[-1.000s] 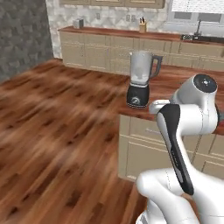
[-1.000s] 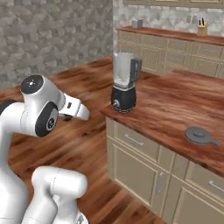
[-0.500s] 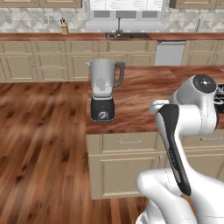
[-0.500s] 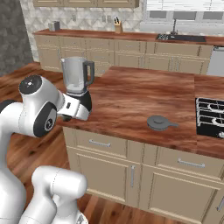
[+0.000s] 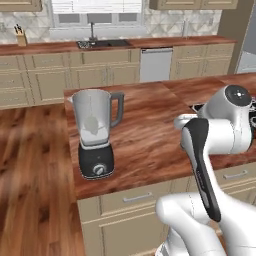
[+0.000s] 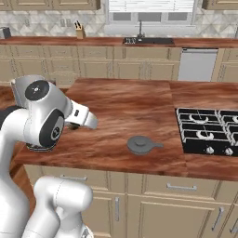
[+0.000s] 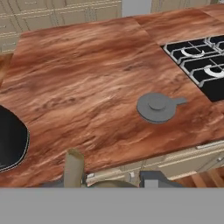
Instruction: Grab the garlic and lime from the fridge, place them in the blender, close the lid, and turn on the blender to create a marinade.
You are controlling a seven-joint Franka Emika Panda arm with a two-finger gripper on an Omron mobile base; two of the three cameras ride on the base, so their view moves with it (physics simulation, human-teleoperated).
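The blender (image 5: 97,135) stands on the wooden island counter (image 5: 150,125), its clear jug open at the top above a black base with a silver dial. Its black base (image 7: 11,140) shows at the left edge of the hand view. The dark grey lid (image 6: 141,145) lies flat on the counter to the right, apart from the jug; it also shows as the lid (image 7: 156,107) ahead of the hand. My gripper (image 7: 107,181) hovers at the counter's near edge, shut on a pale tan rounded thing with a stub, seemingly the garlic (image 7: 74,168). The lime is out of view. A grey strip at the far right looks like the fridge (image 5: 248,47).
A black gas hob (image 6: 209,132) is set into the island to the right of the lid. Beige cabinets run along the back wall with a sink (image 6: 148,41), a dishwasher (image 6: 197,65) and a knife block (image 6: 80,31). Drawers (image 6: 181,186) front the island below.
The whole picture has shifted: the base has swung round to face the island, so the blender now sits near and left. The arm keeps its pose and the grip is unchanged.
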